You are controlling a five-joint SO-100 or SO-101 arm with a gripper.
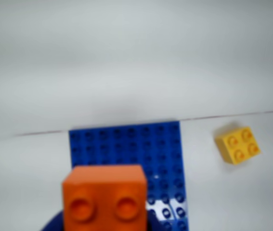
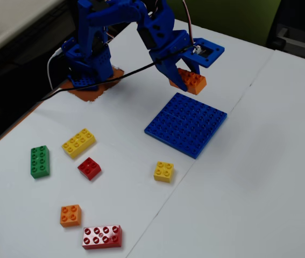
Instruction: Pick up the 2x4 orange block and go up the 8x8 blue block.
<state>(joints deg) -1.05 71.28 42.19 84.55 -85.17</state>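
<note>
2x4 orange block [image 2: 189,80]: clamped in the gripper [image 2: 182,77], lifted clear of the table [image 2: 260,177], hanging over the far edge of the 8x8 blue block [image 2: 186,124]; in the wrist view its studded end fills the lower foreground above the blue studs; 8x8 blue block: flat on the table near its middle, with one edge along a seam; loose bricks toward the near left: yellow eight-stud brick [image 2: 78,142], green brick [image 2: 39,161], small red brick [image 2: 89,168], small yellow brick [image 2: 164,171], small orange brick [image 2: 70,215], long red brick [image 2: 102,237].
</note>
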